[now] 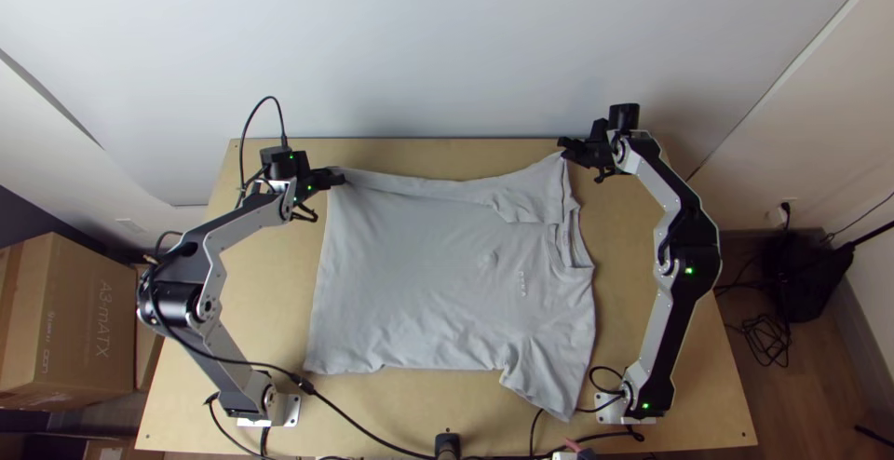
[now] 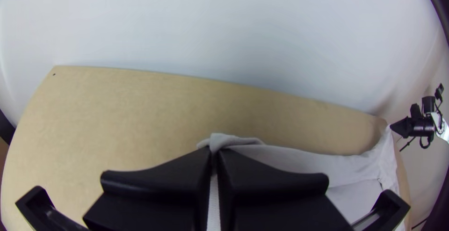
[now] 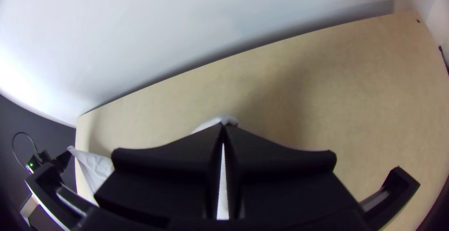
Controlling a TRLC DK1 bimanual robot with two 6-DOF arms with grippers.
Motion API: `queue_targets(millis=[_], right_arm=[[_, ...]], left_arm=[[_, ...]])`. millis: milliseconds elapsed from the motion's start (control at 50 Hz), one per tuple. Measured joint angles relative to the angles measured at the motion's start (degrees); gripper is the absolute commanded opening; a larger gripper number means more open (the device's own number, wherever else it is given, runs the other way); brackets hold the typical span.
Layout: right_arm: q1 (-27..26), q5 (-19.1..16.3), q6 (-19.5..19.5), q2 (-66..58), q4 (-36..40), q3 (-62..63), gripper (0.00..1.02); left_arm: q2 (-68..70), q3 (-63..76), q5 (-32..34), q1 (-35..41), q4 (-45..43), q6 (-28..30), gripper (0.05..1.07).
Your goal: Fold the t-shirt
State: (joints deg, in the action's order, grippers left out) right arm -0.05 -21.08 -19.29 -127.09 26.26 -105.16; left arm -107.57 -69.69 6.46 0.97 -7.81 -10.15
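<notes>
The light grey t-shirt point(image 1: 419, 274) lies mostly spread, its neckline toward the right, with the far long side turned over in a strip. At the shirt's far left corner is my left gripper point(image 1: 341, 178); in the left wrist view the left gripper point(image 2: 214, 154) is shut on a bunched bit of the t-shirt point(image 2: 234, 142). My right gripper point(image 1: 562, 148) holds the far right part, by the sleeve, drawn up to a point. In the right wrist view the right gripper point(image 3: 223, 128) is shut on the t-shirt point(image 3: 213, 122).
The wooden table point(image 1: 438, 155) ends at a pale wall point(image 1: 447, 41) just beyond the shirt's far side. Black cables point(image 1: 358, 426) run along the near edge between the arm bases. A cardboard box point(image 1: 70, 325) stands left of the table.
</notes>
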Motion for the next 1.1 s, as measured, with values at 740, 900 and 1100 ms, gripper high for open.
queue_targets(millis=[740,900,1100], right_arm=[[-0.52,0.24,-3.63,-11.47,27.54,-23.69,0.02],[-0.44,0.24,-3.61,-7.41,28.39,-17.94,0.02],[0.07,0.24,-3.37,-1.27,28.35,-10.34,0.02]], left_arm=[[-9.9,-21.7,2.6,-2.67,19.37,-5.33,0.07],[-7.61,-19.15,3.02,-2.75,19.39,-5.66,0.07],[-5.42,-12.94,3.02,-2.97,19.06,-5.99,0.07]])
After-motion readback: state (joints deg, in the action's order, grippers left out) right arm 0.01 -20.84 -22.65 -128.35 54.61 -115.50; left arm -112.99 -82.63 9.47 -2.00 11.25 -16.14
